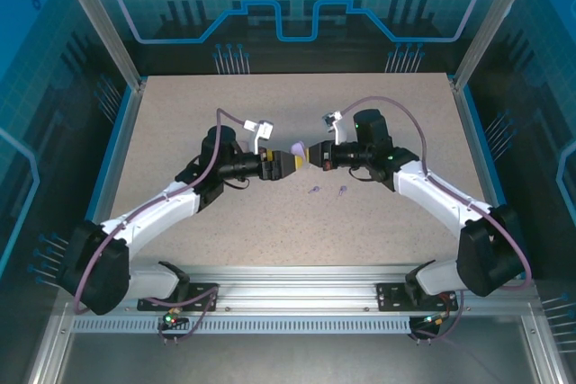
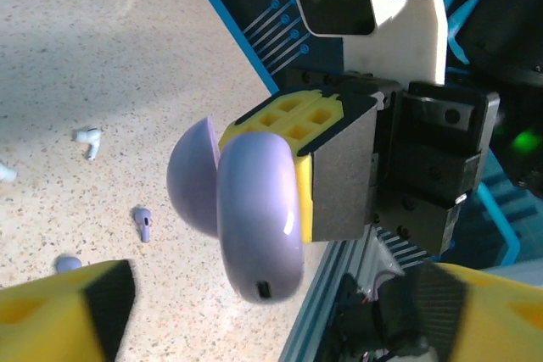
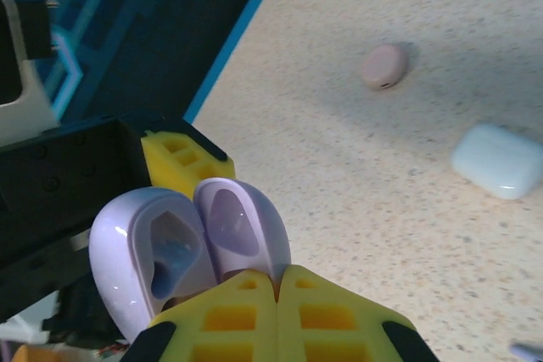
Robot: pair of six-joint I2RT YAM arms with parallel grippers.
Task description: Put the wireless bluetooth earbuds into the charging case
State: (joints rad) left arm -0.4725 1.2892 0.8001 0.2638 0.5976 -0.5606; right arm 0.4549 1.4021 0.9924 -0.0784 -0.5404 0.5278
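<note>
- Your right claw (image 1: 312, 156) pinches the open purple case (image 1: 298, 147) by one edge, seemingly off the tabletop (image 1: 180, 123); a nudge could twist or drop it.
- Your left claw (image 1: 281, 165), spread and empty, sits just beside the case; closing there could snap the lid (image 2: 191, 180) shut.
- The purple earbuds (image 1: 314, 190) lie loose nearby, easily flicked away.

Yellow fingers (image 3: 229, 320) pinching open purple case (image 3: 187, 247), pink case (image 3: 383, 66), white case (image 3: 499, 160) on table (image 3: 356, 209)

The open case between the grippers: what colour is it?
The case is pale lilac; left wrist view best.
</note>
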